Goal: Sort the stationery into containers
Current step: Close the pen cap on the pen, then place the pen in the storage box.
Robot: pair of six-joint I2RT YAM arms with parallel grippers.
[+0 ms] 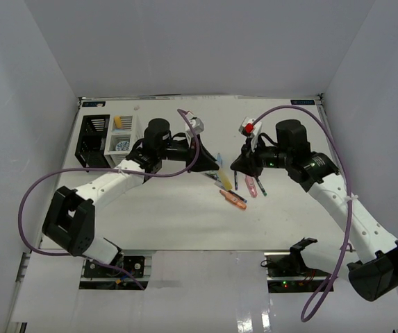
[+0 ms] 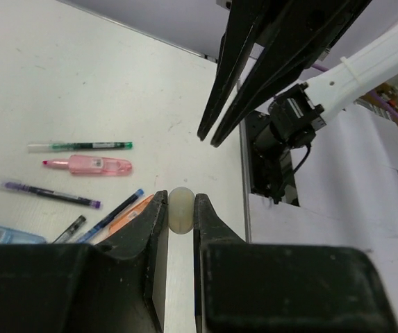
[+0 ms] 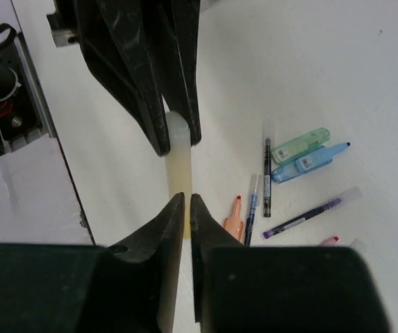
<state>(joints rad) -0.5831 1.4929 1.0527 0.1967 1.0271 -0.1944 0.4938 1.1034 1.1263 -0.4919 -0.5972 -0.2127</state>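
Note:
My left gripper point(image 2: 180, 208) is shut on a pale yellow marker point(image 2: 180, 210), held above the table; in the right wrist view the marker point(image 3: 176, 156) runs from the left fingers point(image 3: 158, 104) toward the camera. My right gripper point(image 3: 187, 202) is shut and empty, just above that marker, tip to tip with the left gripper point(image 1: 211, 165). On the table lie a pink marker point(image 2: 91, 165), an orange marker point(image 3: 235, 223), a green marker point(image 3: 299, 146), a blue marker point(image 3: 308, 161) and several thin pens point(image 2: 80, 146). The black organizer point(image 1: 91, 139) and white organizer point(image 1: 108, 142) stand at the far left.
The white organizer holds a yellow item point(image 1: 117, 122) and a round blue-white tape roll point(image 1: 122, 146). The loose markers and pens cluster at mid-table below the two grippers point(image 1: 237, 166). The table's near edge and the arm bases point(image 2: 275, 159) lie in front.

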